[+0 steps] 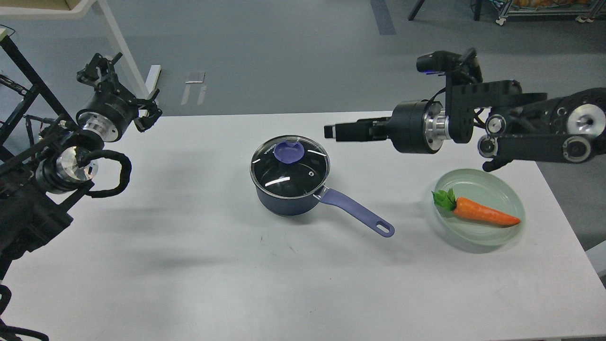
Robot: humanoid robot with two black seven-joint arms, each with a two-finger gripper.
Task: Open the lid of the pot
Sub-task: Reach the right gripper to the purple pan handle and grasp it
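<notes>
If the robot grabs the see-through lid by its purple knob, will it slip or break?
The lid looks like glass with a metal rim, so it is probably stiff and would likely crack if dropped. Its knob is small and rounded, so it might slip. It rests flat on the pot, so it should lift straight up.

1. The left gripper [127,102] is raised well left of the pot [289,201], fingers spread apart.
2. The right gripper [331,131] reaches level just right of it; finger gap unclear.
</notes>
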